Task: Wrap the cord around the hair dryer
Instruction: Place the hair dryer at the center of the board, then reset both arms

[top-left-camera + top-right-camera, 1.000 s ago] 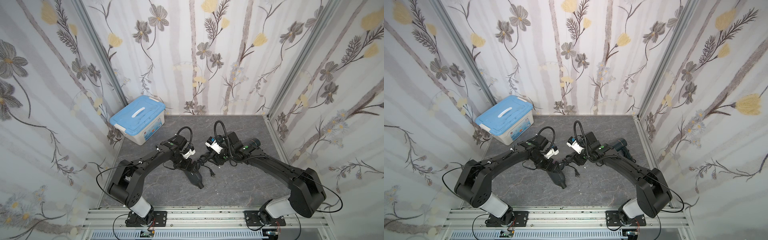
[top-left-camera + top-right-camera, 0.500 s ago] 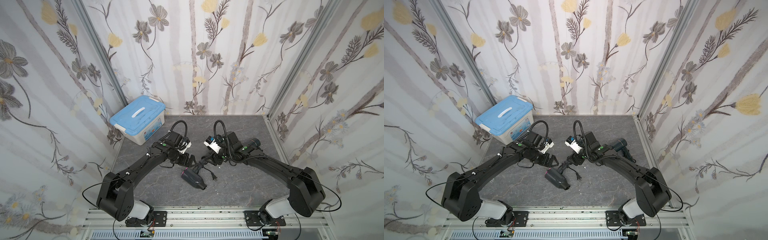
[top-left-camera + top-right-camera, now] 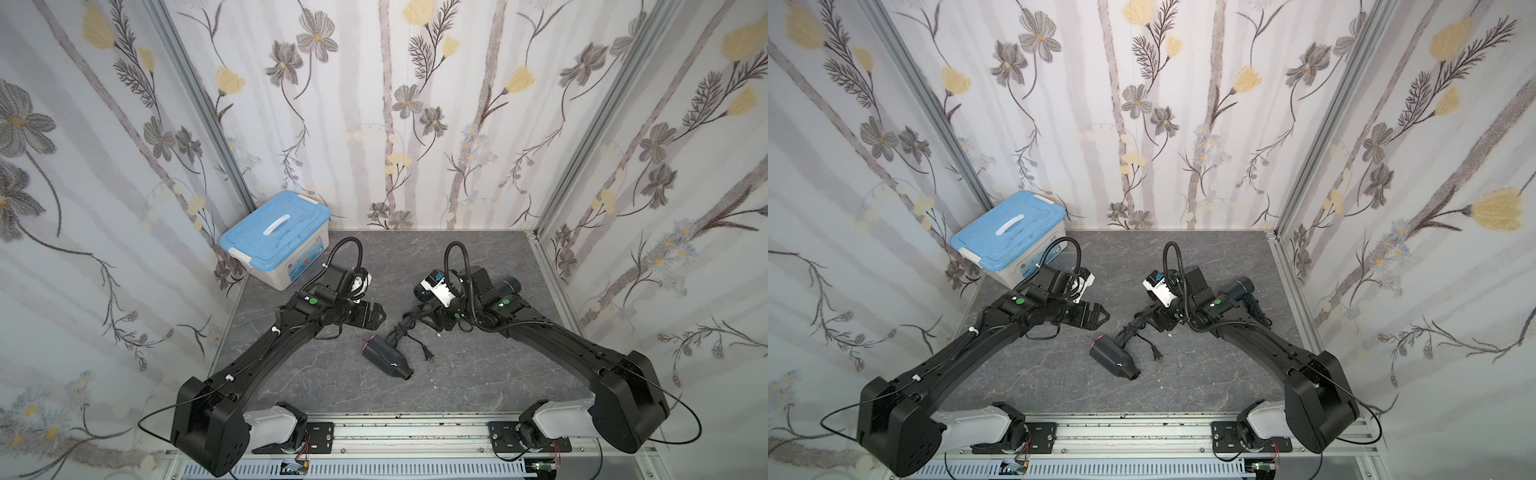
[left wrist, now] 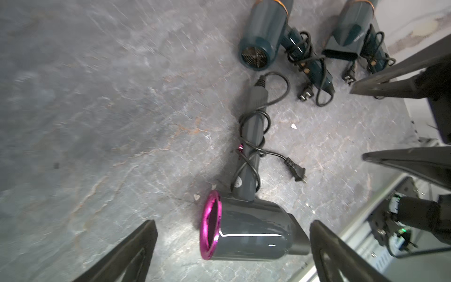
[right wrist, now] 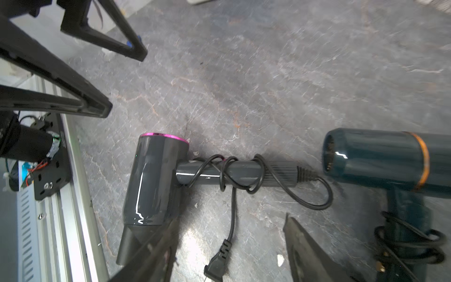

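Your grey hair dryer [image 3: 384,357] lies on its side on the dark stone-patterned table [image 3: 332,386], between the two arms, its magenta-ringed end facing the left arm and its handle reaching back toward the right arm. The black cord [image 5: 229,171] runs in several loose loops around that handle, and its plug [image 5: 218,265] rests free on the table just beside the handle. Your left gripper [image 3: 379,318] is released, fingers spread wide, near the magenta end but not touching it. Your right gripper [image 5: 231,217] is also released, its fingers apart above the trailing plug end and gripping nothing. Behind the right arm lie two teal hair dryers [image 4: 263,36] with orange bands, cords wound on their handles. A blue-lidded storage box [image 3: 276,237] sits in the far left corner
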Motion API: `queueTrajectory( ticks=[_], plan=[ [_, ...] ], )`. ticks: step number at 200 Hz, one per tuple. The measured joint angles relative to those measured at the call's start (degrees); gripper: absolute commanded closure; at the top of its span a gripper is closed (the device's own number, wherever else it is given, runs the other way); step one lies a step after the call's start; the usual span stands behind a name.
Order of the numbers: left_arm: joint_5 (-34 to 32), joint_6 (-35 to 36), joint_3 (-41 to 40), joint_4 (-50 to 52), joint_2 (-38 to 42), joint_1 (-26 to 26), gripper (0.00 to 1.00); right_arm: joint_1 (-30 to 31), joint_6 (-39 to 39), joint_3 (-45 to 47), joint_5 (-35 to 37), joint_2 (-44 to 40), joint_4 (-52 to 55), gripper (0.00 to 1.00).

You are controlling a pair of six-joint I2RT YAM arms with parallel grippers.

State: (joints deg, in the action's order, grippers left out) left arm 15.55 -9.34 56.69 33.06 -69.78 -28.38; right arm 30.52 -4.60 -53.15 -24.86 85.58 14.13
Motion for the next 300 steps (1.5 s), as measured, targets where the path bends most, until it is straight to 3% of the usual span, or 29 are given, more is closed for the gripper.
queueTrajectory(
  ticks=[68, 129, 223, 300],
  plan=[
    [-20.22, 0.22, -7.54, -8.74, 8.63, 2.21, 0.0, -17.73, 5.27, 9.62, 0.46, -14.97, -4.85, 0.01],
    [-27.65, 3.37, -17.94, -22.25, 13.42, 6.84, 0.0, -31.23, 7.76, 16.5, 2.49, -22.01, -10.51, 0.0],
    [-29.22, 6.12, -32.35, -45.86, 9.55, 17.99, 0.0, -35.95, 9.2, 27.61, 13.29, -19.32, -32.46, 0.0],
    [-29.33, 7.41, -34.56, -64.61, -7.08, 24.81, 0.0, -37.99, 7.02, 32.28, 14.53, -11.54, -49.83, 0.0]
  ],
)
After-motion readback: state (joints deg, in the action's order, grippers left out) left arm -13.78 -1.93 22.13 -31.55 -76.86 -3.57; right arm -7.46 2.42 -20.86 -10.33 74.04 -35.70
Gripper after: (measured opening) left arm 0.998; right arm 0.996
